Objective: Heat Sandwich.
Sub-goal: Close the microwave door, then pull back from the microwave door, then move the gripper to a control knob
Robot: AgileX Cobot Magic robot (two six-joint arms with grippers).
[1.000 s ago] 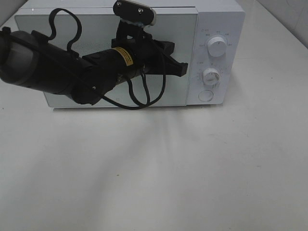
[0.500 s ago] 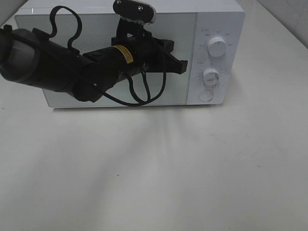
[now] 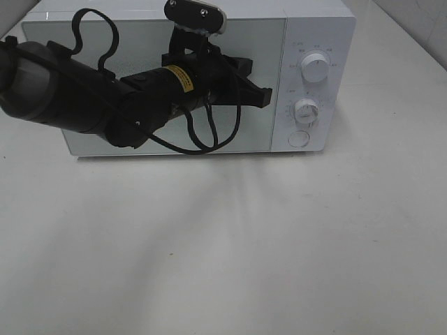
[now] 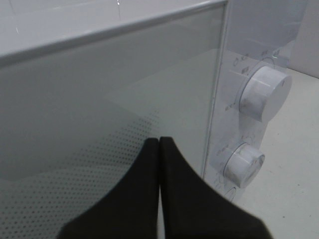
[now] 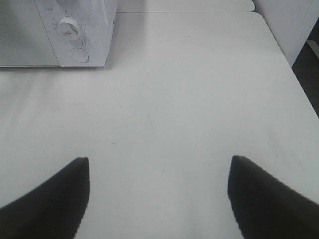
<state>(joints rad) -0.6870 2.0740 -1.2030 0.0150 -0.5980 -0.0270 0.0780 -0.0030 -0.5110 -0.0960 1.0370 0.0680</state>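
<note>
One left gripper (image 4: 159, 143) (jaws together) at microwave door (image 4: 94, 94), right gripper (image 5: 159, 160) spread

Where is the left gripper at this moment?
In the exterior high view the left gripper, shut, is in front of the microwave door near its right edge, just left of the lower knob.

My left gripper (image 4: 158, 141) has its fingers pressed flat together, tips close before the microwave door (image 4: 99, 109). From those tips, the upper knob (image 4: 264, 92) sits at two o'clock and the lower knob (image 4: 243, 165) just past three.
</note>
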